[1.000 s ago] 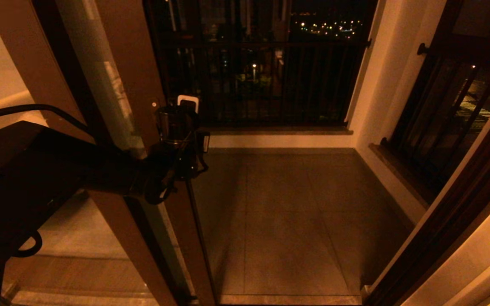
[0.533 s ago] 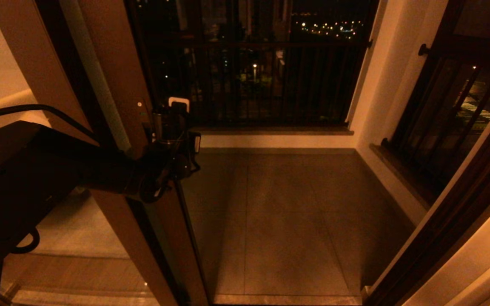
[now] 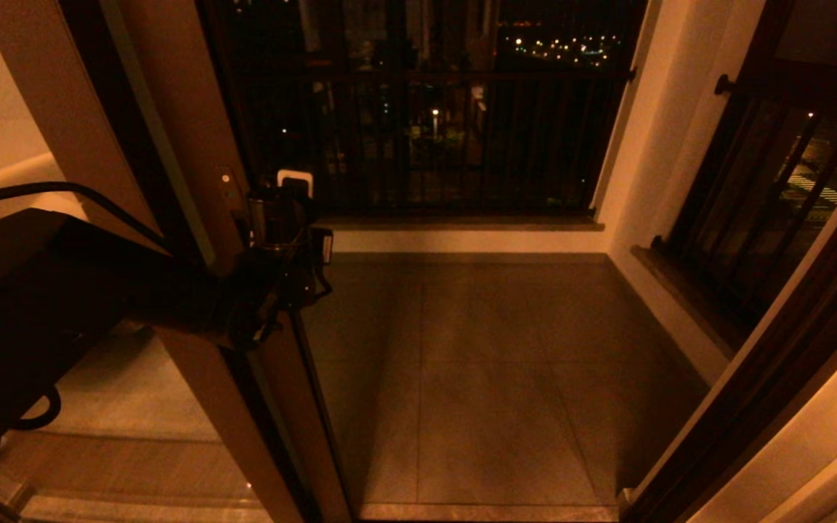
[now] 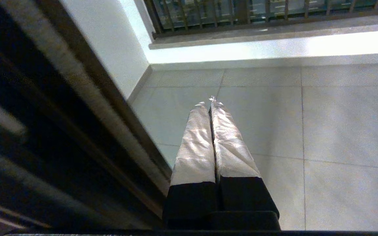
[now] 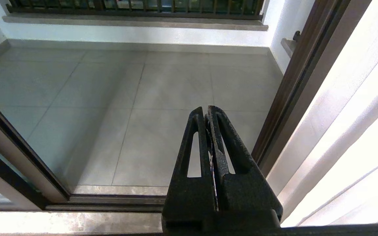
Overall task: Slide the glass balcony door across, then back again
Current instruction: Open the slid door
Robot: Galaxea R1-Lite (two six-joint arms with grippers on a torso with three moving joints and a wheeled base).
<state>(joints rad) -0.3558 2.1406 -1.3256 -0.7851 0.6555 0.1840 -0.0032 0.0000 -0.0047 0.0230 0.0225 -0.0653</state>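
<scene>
Since a second ago the glass balcony door (image 3: pixel 193 145) has slid further left, and the left end effector (image 3: pixel 295 190) has gone with it, widening the doorway. The door now stands at the far left, its edge frame against the left end effector, whose fingers (image 4: pixel 208 137) are pressed together, holding nothing. To push well, keep steady sideways contact along the track. Beyond lie the balcony floor (image 3: pixel 491 363) and railing (image 3: pixel 433 131). The right end effector (image 5: pixel 207 113), also closed, hangs parked before the opening.
</scene>
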